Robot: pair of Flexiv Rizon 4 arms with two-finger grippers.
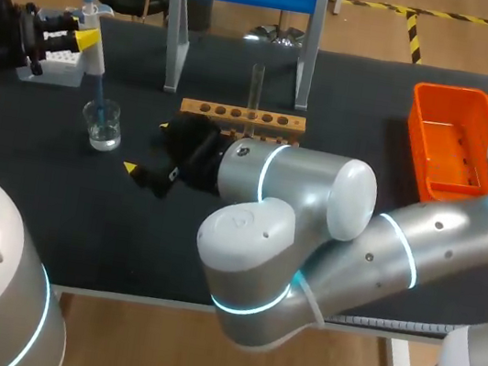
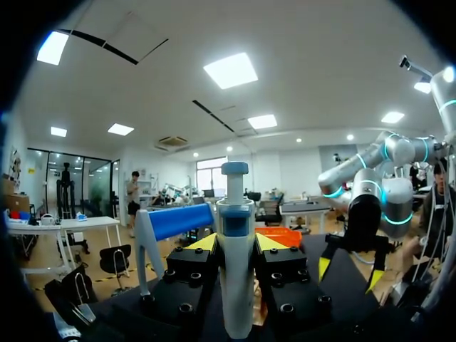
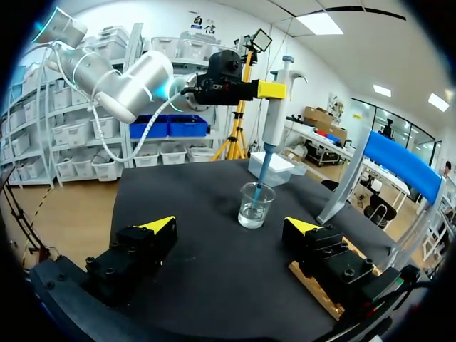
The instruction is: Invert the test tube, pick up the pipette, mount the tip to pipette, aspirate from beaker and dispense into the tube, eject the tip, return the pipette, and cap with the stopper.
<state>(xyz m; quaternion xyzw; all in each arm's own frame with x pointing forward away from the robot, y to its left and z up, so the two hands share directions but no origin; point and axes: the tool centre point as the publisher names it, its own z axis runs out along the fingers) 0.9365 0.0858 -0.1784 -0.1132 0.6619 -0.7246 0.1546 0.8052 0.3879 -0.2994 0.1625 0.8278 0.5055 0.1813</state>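
Head view first: the left end effector (image 1: 83,35) comes in from the side and pinches the pipette (image 1: 95,55) between its yellow tips, holding it upright over the beaker (image 1: 103,124). The pipette's blue tip (image 1: 100,100) dips down into the beaker, which holds clear liquid and stands on the dark counter (image 1: 350,98).

Left wrist view backs up the grip: the fingers (image 2: 203,244) press the pipette from both sides.

Over to the right end effector (image 1: 151,171). It sits low over the counter, just to one side of the beaker, with its fingers spread wide and nothing between them. From the right wrist view the beaker sits just ahead of that open gap, the pipette rises straight above it, and a white box (image 3: 274,169) lies behind the beaker.

The test tube (image 1: 255,87) stands upright in the wooden rack (image 1: 243,116), on the same side of the beaker as the right end effector but further off. An orange bin (image 1: 450,141) lies well beyond the rack, far from the beaker.
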